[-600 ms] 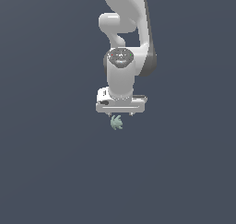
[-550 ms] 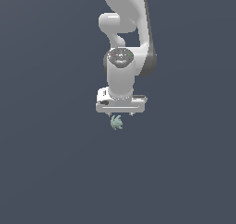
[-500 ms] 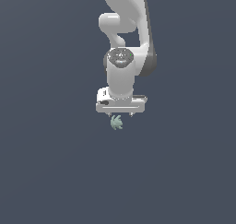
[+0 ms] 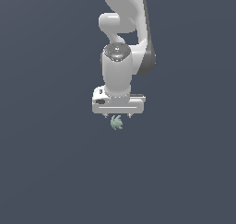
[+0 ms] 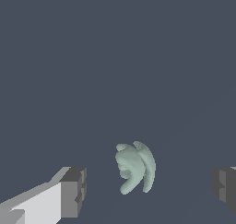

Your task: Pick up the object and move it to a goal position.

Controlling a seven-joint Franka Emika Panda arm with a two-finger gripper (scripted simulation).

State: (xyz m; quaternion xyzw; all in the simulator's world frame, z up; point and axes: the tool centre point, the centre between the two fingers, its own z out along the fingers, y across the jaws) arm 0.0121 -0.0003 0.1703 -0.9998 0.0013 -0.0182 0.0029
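The object (image 4: 116, 122) is a tiny pale mint-green lump with curled, leaf-like lobes, lying on the dark grey floor just below the white gripper (image 4: 117, 116) in the exterior view. In the wrist view the object (image 5: 134, 167) sits between the two grey fingertips (image 5: 73, 192), which stand wide apart on either side of it and do not touch it. The gripper (image 5: 147, 191) is open and empty. In the exterior view the fingers are mostly hidden under the white hand.
The white arm (image 4: 124, 38) rises behind the gripper toward the top of the exterior view. A plain dark grey floor (image 4: 46, 172) surrounds the object on all sides; no other objects show.
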